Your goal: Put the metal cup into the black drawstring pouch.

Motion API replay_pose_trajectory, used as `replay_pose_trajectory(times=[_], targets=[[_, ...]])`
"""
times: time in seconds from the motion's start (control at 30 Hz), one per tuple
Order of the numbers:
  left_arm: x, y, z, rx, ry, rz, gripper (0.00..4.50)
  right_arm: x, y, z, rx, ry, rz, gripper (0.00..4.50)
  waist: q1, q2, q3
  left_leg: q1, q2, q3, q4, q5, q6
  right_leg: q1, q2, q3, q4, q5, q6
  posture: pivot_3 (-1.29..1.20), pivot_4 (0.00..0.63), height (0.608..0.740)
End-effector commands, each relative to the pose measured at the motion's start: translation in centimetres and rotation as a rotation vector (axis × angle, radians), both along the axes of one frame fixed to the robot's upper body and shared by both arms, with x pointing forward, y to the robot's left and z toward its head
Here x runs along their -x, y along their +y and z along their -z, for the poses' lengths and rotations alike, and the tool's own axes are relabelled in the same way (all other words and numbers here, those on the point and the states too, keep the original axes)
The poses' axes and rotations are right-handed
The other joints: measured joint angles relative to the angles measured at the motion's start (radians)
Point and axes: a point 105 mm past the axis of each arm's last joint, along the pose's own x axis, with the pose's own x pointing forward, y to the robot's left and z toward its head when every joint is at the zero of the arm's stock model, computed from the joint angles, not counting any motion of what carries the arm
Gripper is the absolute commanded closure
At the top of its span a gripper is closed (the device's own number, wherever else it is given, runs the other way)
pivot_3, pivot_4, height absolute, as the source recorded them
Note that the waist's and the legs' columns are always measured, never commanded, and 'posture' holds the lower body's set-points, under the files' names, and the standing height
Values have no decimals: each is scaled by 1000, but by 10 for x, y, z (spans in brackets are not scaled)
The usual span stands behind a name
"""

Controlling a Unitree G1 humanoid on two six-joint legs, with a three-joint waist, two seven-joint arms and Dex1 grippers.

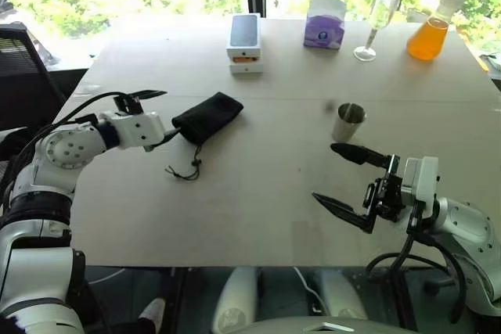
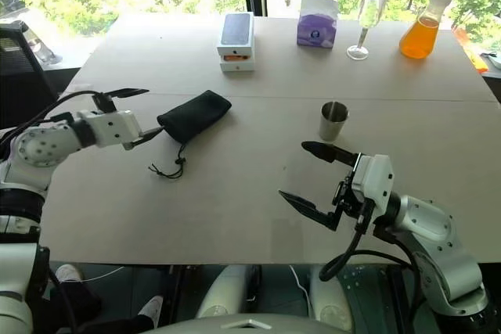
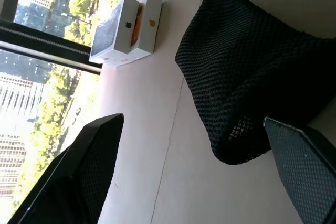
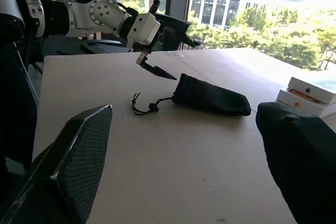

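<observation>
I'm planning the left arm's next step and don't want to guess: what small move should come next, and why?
Probably ease the open left gripper forward onto the mouth end of the pouch and close. Its fingers already flank that end, where the cords trail out, and nothing is held yet. The cup stands upright near the open right gripper.

No readable words or numbers anywhere. The only signs are a small apple logo on the side of each of two stacked white phone boxes (image 3: 126, 32) and a round emblem on the purple box.

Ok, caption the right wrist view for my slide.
Left gripper open beside the black drawstring pouch, cords trailing on the table.
</observation>
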Motion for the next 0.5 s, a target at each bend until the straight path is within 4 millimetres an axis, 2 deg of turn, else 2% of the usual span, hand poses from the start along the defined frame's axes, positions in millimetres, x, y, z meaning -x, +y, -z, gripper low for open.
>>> replay_pose_trajectory(times=[0.03, 0.17, 0.27, 0.43, 0.5], targets=[[-2, 0, -9, -111, -70, 20, 0, 5, 1, -10, -16, -60, 4, 51, 1, 0, 0, 0, 0, 0, 0, 0, 0, 0, 0, 0, 0, 0, 0, 0, 150, 740], [1, -5, 1, -166, -77, 69, 0, 3, 0, -11, -22, -61, 20, 51, -1, 0, 0, 0, 0, 0, 0, 0, 0, 0, 0, 0, 0, 0, 0, 0, 150, 740], [4, -1, 6, -196, -122, 54, 0, 2, 0, -12, -20, -61, 29, 51, -2, 0, 0, 0, 0, 0, 0, 0, 0, 0, 0, 0, 1, 0, 0, 0, 150, 740], [-1, 3, 5, -217, -208, -4, 0, 0, 1, -13, -19, -60, 37, 51, 2, 0, 0, 0, 0, 0, 0, 0, 0, 0, 0, 0, 1, 0, 0, 0, 150, 740], [-6, -2, 5, -226, -243, -3, 0, 0, 1, -13, -19, -58, 38, 51, 4, 0, 0, 0, 0, 0, 1, 0, 0, 0, 0, -1, 1, 0, 0, 0, 150, 740]])
